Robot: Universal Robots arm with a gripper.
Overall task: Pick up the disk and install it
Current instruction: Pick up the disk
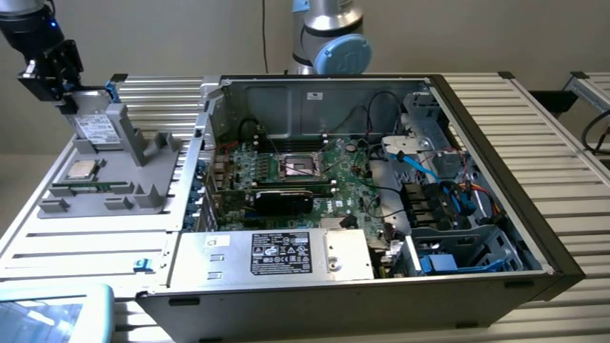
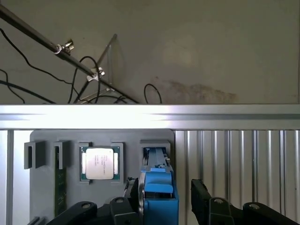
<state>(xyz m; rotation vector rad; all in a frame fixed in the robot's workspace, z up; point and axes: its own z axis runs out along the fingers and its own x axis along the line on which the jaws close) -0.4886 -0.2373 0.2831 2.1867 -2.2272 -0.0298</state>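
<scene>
Currently the exterior view gives me the whole layout. The open black-and-silver desktop computer case lies on its side on the ribbed aluminium table, with a large silver power supply box at its near edge. The grey and pale-blue robot arm rises behind it.

At the exterior view's left, a grey plastic holder carries the flat silver-grey disk in its bright blue plastic carrier. The disk stands upright in a slot, and a small square silver CPU chip lies flat just beside it. The wrist view adds the close detail: the blue end of the disk sits between the black fingers, and a thin green memory stick stands on edge past the chip.

The claw is spread wide around the disk's top end without clamping it. One finger sits close against the carrier and the other stands apart with a clear gap.

Past the table's edge rail I see a plain beige surface, stained in one spot, with loose black cables.
</scene>
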